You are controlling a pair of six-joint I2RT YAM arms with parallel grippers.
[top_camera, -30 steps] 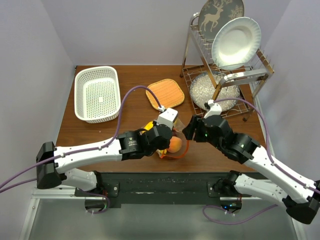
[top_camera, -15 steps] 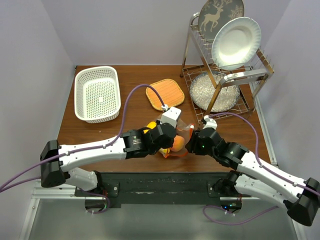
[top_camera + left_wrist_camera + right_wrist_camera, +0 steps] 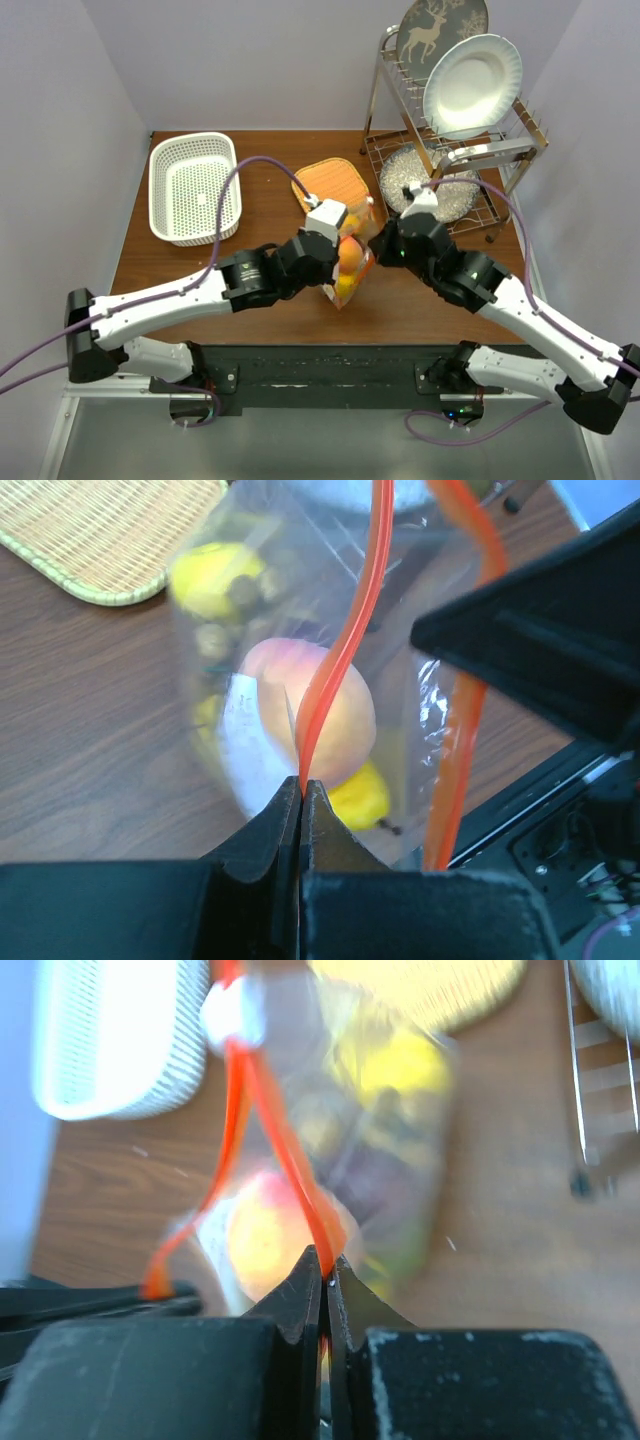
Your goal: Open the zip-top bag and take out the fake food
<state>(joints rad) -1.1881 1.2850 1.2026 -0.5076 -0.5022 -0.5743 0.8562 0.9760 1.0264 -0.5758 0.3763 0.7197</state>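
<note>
Clamping the orange-red zipper strip [image 3: 348, 650], the left pincer [image 3: 301, 785] and right pincer [image 3: 325, 1260] are each closed on one lip of the zip-top bag [image 3: 352, 262]. The bag is held between them, extending toward 12 o'clock in each wrist view. The fake food [image 3: 352, 715] is inside it. On the brown counter [image 3: 200, 270], the woven mat [image 3: 330, 180] lies at 12 o'clock of the bag. The white basket [image 3: 193, 187] is at 10 o'clock and the dish rack [image 3: 455, 150] at 2 o'clock. Pale walls enclose the counter.

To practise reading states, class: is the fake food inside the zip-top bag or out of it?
Inside: the peach and yellow pieces of the fake food show through the clear plastic of the zip-top bag.
</note>
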